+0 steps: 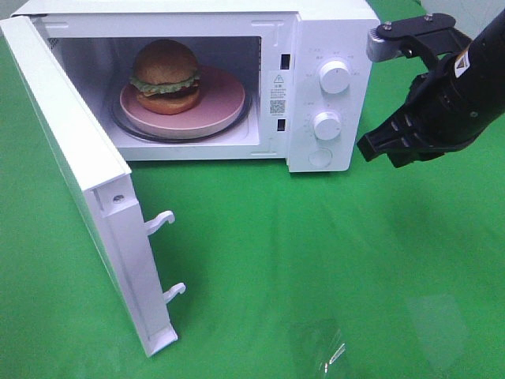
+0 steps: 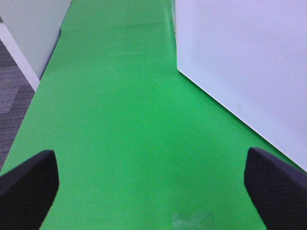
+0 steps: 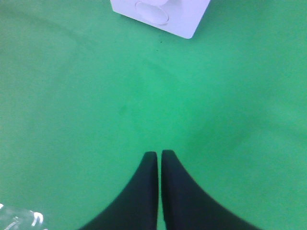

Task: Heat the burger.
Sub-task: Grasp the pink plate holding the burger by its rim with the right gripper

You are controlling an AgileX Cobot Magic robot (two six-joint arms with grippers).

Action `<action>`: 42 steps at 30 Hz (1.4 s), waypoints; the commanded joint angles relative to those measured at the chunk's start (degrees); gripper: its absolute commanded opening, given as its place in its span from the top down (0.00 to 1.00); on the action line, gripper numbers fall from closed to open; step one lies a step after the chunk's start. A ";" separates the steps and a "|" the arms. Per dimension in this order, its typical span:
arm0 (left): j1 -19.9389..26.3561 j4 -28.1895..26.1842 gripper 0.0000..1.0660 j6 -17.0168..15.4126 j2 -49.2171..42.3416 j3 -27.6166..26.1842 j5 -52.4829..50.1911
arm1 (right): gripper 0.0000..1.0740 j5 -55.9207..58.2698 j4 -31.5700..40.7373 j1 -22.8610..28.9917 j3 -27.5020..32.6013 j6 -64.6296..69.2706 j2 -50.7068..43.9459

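The burger (image 1: 166, 75) sits on a pink plate (image 1: 217, 106) inside the white microwave (image 1: 331, 24), on its glass turntable. The microwave door (image 1: 79, 174) hangs wide open to the left. My right gripper (image 1: 367, 148) hovers just right of the control panel, level with the lower knob (image 1: 327, 125). In the right wrist view its fingertips (image 3: 159, 153) are pressed together with nothing between them, above the green cloth, and the microwave's lower front corner (image 3: 163, 12) lies ahead. My left gripper (image 2: 148, 158) stands open and empty over the cloth, beside the door's outer face (image 2: 249, 57); the exterior view does not show it.
An upper knob (image 1: 334, 76) and a round button (image 1: 321, 156) are on the panel. A clear plastic piece (image 1: 331, 351) lies on the green cloth near the front edge. The table's left edge borders grey carpet (image 2: 12, 91).
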 commanded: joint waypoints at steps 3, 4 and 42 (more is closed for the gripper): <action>0.00 -0.23 0.08 0.06 -1.09 0.17 -0.69 | 0.96 1.66 -2.29 0.06 -2.81 -9.97 -0.57; 0.00 -0.23 0.08 0.06 -1.09 0.17 -0.69 | 0.96 1.66 -2.29 0.06 -2.81 -9.97 -0.57; 0.00 -0.23 0.08 0.06 -1.09 0.17 -0.69 | 0.06 -2.81 -4.81 5.44 -3.04 -55.41 -0.57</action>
